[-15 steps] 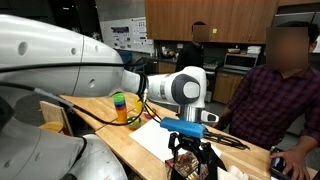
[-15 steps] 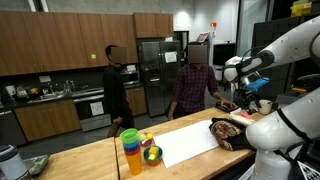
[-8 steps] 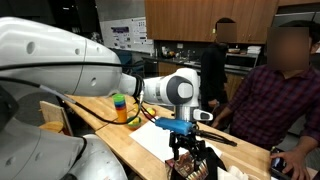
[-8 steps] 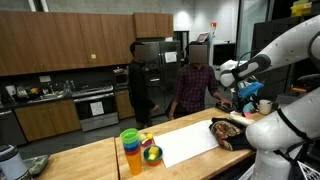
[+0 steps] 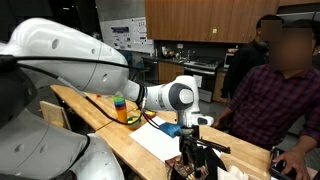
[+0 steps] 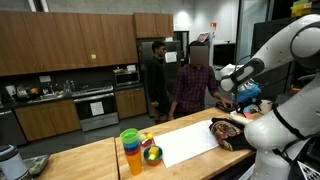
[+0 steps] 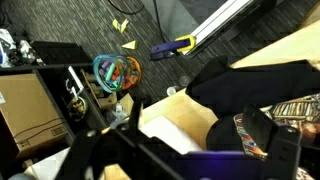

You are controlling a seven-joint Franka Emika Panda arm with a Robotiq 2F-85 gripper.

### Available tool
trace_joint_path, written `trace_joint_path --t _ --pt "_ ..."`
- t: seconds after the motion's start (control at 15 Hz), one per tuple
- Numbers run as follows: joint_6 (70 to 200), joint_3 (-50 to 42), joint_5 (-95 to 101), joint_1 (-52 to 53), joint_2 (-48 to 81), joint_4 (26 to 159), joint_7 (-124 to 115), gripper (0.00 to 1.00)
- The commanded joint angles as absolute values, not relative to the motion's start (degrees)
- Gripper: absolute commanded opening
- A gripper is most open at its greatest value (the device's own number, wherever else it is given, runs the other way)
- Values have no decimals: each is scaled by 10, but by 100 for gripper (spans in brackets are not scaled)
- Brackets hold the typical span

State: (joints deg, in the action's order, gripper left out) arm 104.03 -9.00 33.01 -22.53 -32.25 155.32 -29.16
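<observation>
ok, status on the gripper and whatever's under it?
Gripper open, nothing held, well above the counter end. Dark patterned bundle right beneath; no contact. White sheet and cup stack lie off to the side, not in the way.

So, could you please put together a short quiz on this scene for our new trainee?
1. True or false: the stack of cups stands on the white sheet.
2. Which colour is the cup at the top of the stack? A) green B) blue C) red
3. Fill in: the pincer above the wooden counter stands ____ (open or shut).
Key: 1 false, the stack stands beside the sheet, on the bare wood; 2 A; 3 open.
</observation>
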Motion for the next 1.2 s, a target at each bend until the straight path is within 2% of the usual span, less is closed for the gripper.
trace_joint_path --t 0.0,0.27,0.33,0.67,1.13 --pt "1074 -112 342 -245 -271 1506 -294 100" --pt "1149 -138 363 -227 -254 1463 -175 100" --pt "1130 -123 357 -238 -272 1491 -226 100" --pt "1143 -131 357 -232 -258 1468 -185 100" --pt "1350 -154 353 -203 -271 1499 -34 100"
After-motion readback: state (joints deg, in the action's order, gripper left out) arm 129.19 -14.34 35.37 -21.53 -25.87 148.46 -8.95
